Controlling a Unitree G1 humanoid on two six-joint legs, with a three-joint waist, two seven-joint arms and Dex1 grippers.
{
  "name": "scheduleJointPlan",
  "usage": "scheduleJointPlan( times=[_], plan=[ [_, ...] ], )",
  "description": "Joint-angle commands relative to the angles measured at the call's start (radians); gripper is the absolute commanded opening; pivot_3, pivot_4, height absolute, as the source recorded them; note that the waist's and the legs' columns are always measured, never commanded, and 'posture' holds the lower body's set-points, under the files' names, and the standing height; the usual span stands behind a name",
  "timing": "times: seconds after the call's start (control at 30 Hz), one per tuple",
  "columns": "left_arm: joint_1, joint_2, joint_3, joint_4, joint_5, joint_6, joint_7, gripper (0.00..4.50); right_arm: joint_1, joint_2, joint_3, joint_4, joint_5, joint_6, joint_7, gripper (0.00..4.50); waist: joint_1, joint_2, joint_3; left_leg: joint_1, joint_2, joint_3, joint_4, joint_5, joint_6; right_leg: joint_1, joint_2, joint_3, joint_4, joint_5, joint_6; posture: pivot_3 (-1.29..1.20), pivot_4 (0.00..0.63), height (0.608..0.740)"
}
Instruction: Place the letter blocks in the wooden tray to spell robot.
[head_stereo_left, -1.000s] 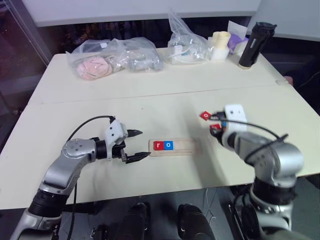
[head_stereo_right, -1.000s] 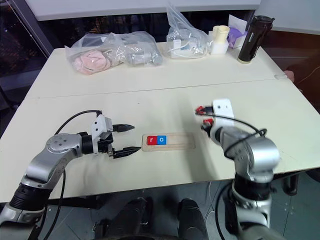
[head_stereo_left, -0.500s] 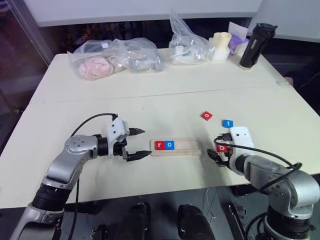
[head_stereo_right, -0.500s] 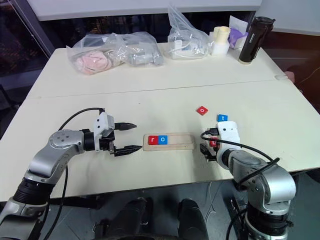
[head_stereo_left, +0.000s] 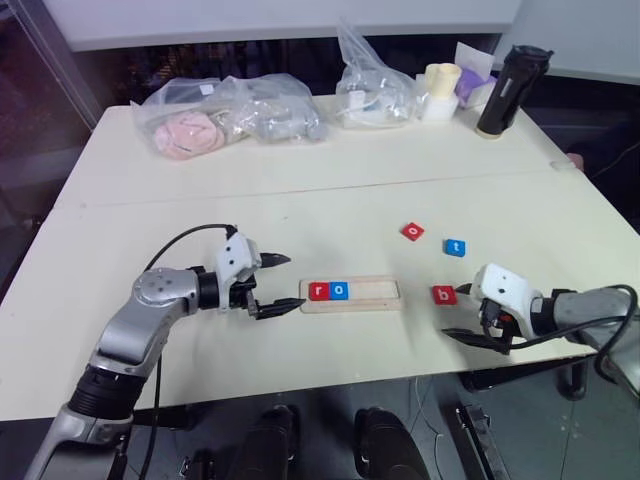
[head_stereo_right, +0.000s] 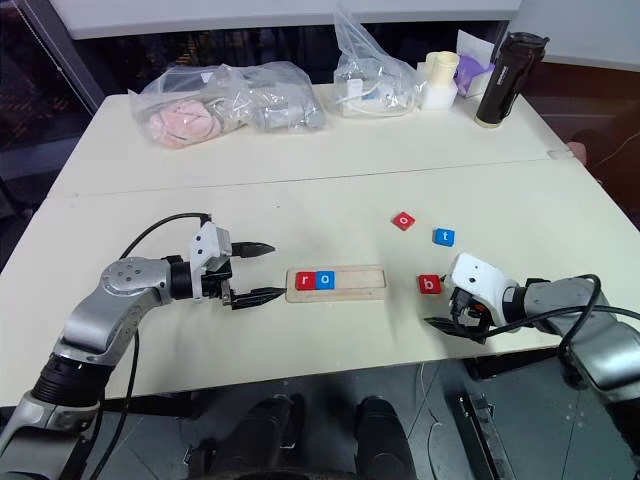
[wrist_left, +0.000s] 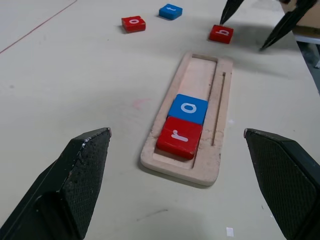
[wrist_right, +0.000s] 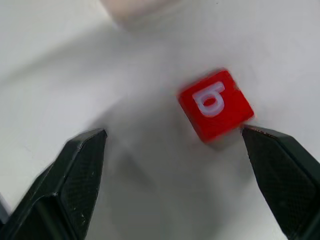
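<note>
The wooden tray (head_stereo_left: 382, 292) lies at the table's middle front, holding a red "r" block (head_stereo_left: 318, 291) and a blue "o" block (head_stereo_left: 340, 291) at its left end. A red "b" block (head_stereo_left: 444, 295) lies flat on the table to the right of the tray. Farther back lie a red "o" block (head_stereo_left: 412, 231) and a blue "t" block (head_stereo_left: 455, 246). My left gripper (head_stereo_left: 288, 284) stands open and empty just left of the tray. Just right of the "b" block (wrist_right: 216, 104), my right gripper (head_stereo_left: 455, 312) is open, with the block near one fingertip.
Clear plastic bags (head_stereo_left: 230, 115) with soft items lie along the table's far side. A white cup (head_stereo_left: 440, 92) and a black bottle (head_stereo_left: 502, 90) stand at the far right. The table's front edge (head_stereo_left: 400, 375) runs close under my right gripper.
My right gripper came from the loose blocks toward the front edge, let go of the red "b" block right of the tray, opened and drew off right. The left arm stayed still.
</note>
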Motion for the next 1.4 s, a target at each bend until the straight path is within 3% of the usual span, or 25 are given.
scheduleJointPlan(
  times=[0.03, 0.17, 0.4, 0.5, 0.6, 0.67, 0.8, 1.0, 1.4],
  plan=[
    [-0.005, 0.003, 0.009, -0.026, -0.002, -0.013, 0.003, 4.50, -0.087, 0.031, 0.020, 0.105, -0.038, -0.096, 0.064, 4.38, 0.003, 0.000, 0.000, 0.000, 0.000, 0.000, 0.000, 0.000, 0.000, 0.000, 0.000, 0.000, 0.000, 0.000, 0.000, 0.00, 0.150, 0.725],
    [0.006, 0.007, 0.013, -0.040, -0.004, -0.009, 0.008, 4.50, -0.170, 0.065, 0.051, 0.203, -0.073, -0.135, 0.122, 4.38, 0.005, 0.000, 0.000, 0.000, 0.000, -0.001, -0.001, 0.000, 0.000, 0.000, 0.000, 0.000, -0.001, 0.000, 0.000, 0.00, 0.150, 0.725],
    [0.012, 0.012, 0.018, -0.051, -0.005, -0.004, 0.012, 4.50, -0.184, 0.065, 0.072, 0.265, -0.097, -0.148, 0.207, 4.38, 0.024, 0.000, 0.000, 0.000, 0.000, -0.001, -0.001, 0.000, 0.000, 0.000, -0.001, 0.000, -0.001, 0.000, 0.000, 0.00, 0.150, 0.725],
    [0.012, 0.012, 0.019, -0.050, -0.005, -0.003, 0.012, 4.50, -0.186, 0.068, 0.066, 0.278, -0.106, -0.159, 0.214, 3.59, 0.026, 0.000, 0.000, 0.001, 0.000, -0.001, 0.000, -0.001, 0.000, 0.001, -0.001, 0.000, -0.001, 0.000, -0.001, 0.00, 0.150, 0.725],
    [0.011, 0.013, 0.018, -0.048, -0.005, -0.005, 0.011, 4.50, -0.190, 0.076, 0.061, 0.271, -0.100, -0.150, 0.221, 1.97, 0.024, 0.000, 0.000, 0.001, 0.000, -0.001, 0.000, -0.001, -0.001, 0.002, -0.001, 0.000, -0.001, 0.000, -0.001, 0.00, 0.150, 0.725],
    [0.010, 0.013, 0.017, -0.047, -0.006, -0.006, 0.011, 4.50, -0.193, 0.084, 0.054, 0.252, -0.090, -0.141, 0.223, 1.14, 0.024, 0.000, 0.000, 0.001, 0.000, -0.001, 0.001, -0.001, -0.001, 0.002, -0.001, 0.000, -0.001, 0.001, -0.001, 0.00, 0.150, 0.725],
    [0.011, 0.018, 0.015, -0.046, -0.009, -0.009, -0.001, 4.50, -0.252, 0.110, 0.034, 0.108, -0.043, -0.067, 0.216, 1.15, 0.019, 0.001, 0.000, 0.001, 0.000, -0.001, 0.000, -0.001, -0.001, 0.001, 0.000, 0.001, -0.001, 0.001, -0.001, 0.00, 0.150, 0.725],
    [0.016, 0.035, 0.001, -0.049, -0.005, -0.027, -0.042, 4.50, -0.294, 0.173, 0.101, -0.061, -0.031, 0.024, 0.240, 1.15, 0.025, 0.002, 0.001, 0.000, 0.000, -0.001, -0.001, -0.001, 0.000, -0.001, 0.000, 0.001, 0.001, 0.001, -0.001, 0.00, 0.150, 0.725],
    [0.025, 0.017, -0.002, -0.081, -0.003, -0.016, -0.021, 4.50, -0.377, 0.326, 0.213, 0.036, -0.130, 0.007, 0.183, 1.15, 0.024, 0.002, 0.001, 0.000, -0.001, -0.001, 0.000, 0.000, 0.000, 0.000, -0.001, 0.000, 0.000, 0.001, 0.000, 0.00, 0.150, 0.725]
  ],
)
